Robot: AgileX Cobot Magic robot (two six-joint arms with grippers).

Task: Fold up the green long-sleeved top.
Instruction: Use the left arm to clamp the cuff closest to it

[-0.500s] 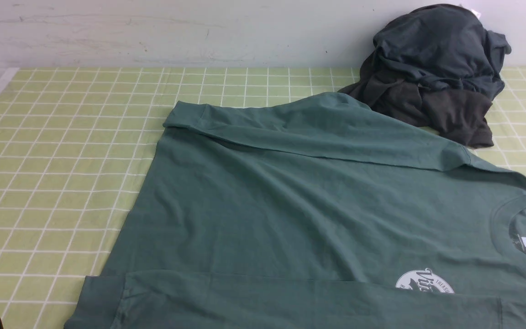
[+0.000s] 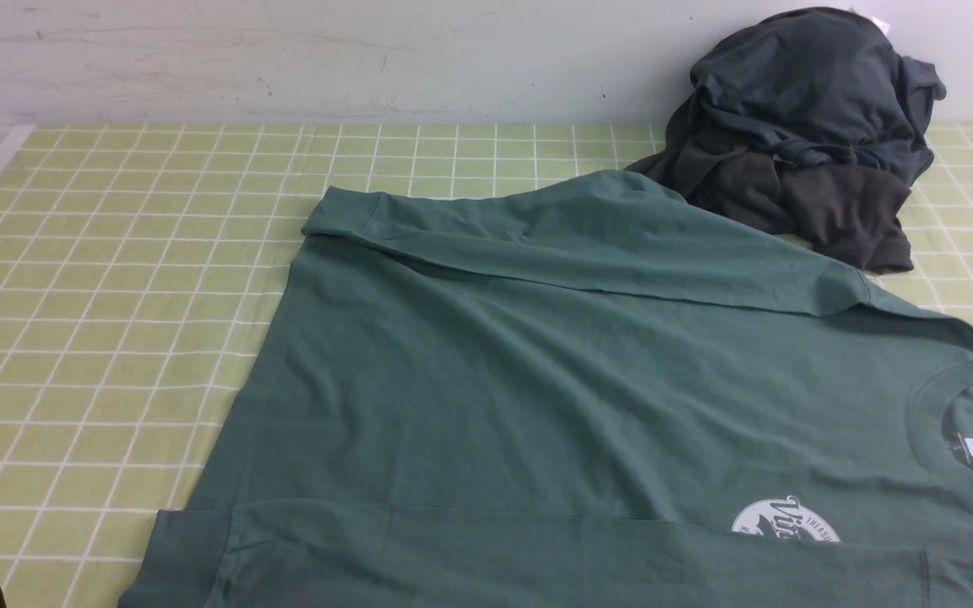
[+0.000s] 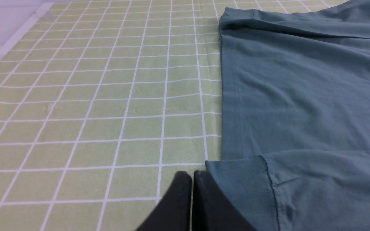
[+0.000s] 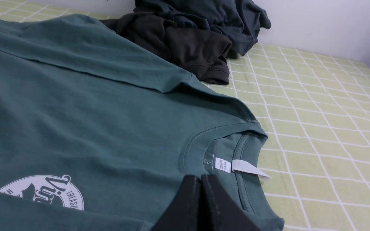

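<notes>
Both sets shut, holding nothing: left fingers (image 3: 177,202) by a cuff (image 3: 236,183) of the green long-sleeved top (image 2: 537,380), right fingers (image 4: 186,205) near its collar (image 4: 204,133).

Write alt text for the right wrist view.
A green long-sleeved top lies spread on a green checked cloth, one sleeve folded across it, white neck tag showing. The right gripper, jaws shut, is near the collar; dark garments are heaped behind.
</notes>
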